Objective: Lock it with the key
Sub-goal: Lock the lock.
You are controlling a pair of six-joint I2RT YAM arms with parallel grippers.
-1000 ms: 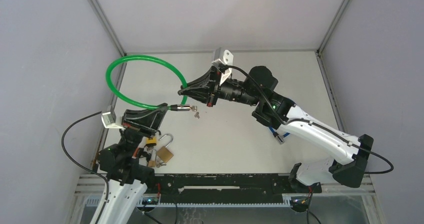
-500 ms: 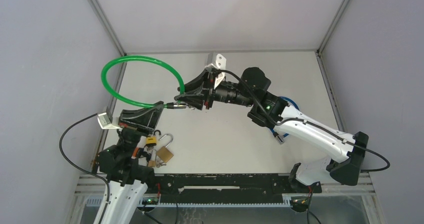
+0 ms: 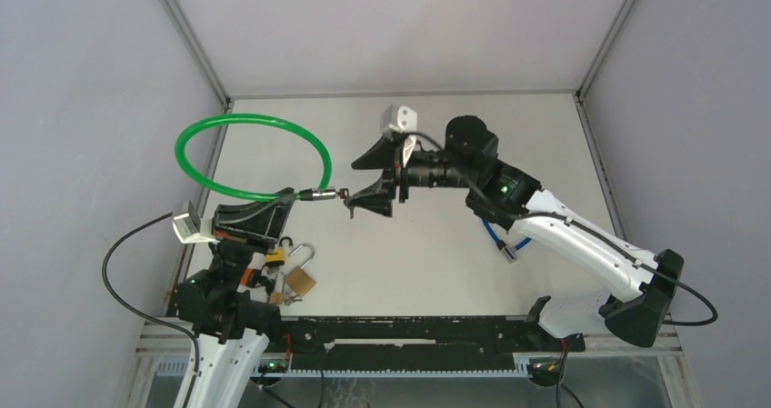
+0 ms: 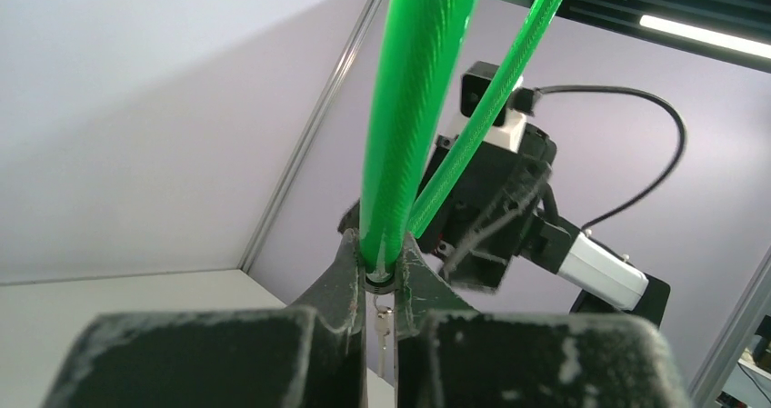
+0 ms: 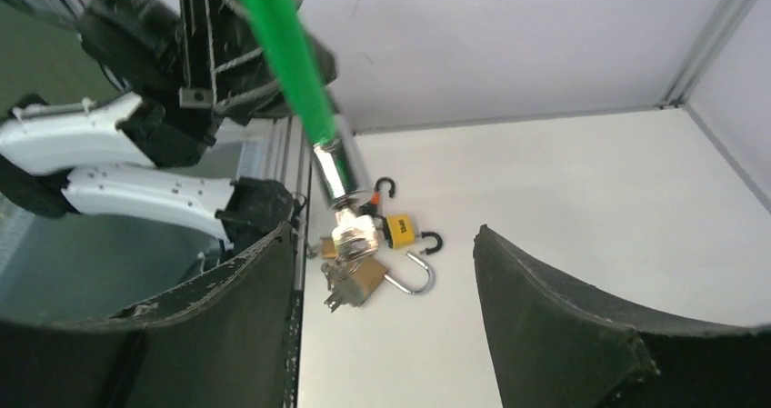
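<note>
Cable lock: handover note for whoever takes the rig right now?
Left gripper: shut on the green cable lock, held near its lock head.
Right gripper: jaws open on either side of the key hanging from the head, not gripping it.
Padlocks lie by the left base.
Done: cable held, right arm lined up.
Left: grip key, turn it. Locked or not: cannot tell.

From above, the key [image 3: 344, 193] at the end of the green cable lock [image 3: 245, 116] is too small to make out, and the left arm [image 3: 223, 303] hides part of the padlocks [image 3: 298, 283] at the near left. The left wrist view cuts the green cable lock off at its top edge, its metal end sunk between the left gripper's [image 4: 380, 255] fingers. The right wrist view blurs the key into 1 of the padlocks behind it.
</note>
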